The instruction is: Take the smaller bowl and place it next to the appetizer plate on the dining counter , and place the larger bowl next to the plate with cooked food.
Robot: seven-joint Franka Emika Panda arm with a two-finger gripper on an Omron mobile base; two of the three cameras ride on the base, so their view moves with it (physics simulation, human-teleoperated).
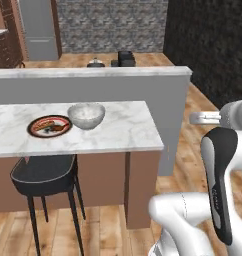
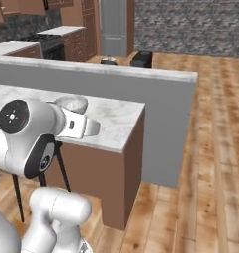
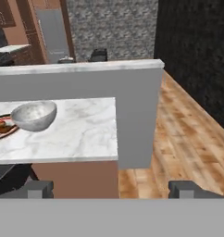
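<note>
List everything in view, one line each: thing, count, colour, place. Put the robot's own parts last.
larger bowl: one, grey-white marbled, upright on the dining counter, right beside the plate of food
plate of cooked food: one, dark-rimmed with orange food, on the dining counter left of the bowl
dining counter: one, white grey-veined marble on a brown base
stool: one, black, tucked under the counter's near edge
grey half wall: one, grey with a pale marble cap, behind the counter
dark items: a few, black, beyond the wall, too small to identify
floor: wooden planks
arm: one, white with dark joints, lower right of the left base view
pincer: one, dark tips, open, empty, short of the counter
</note>
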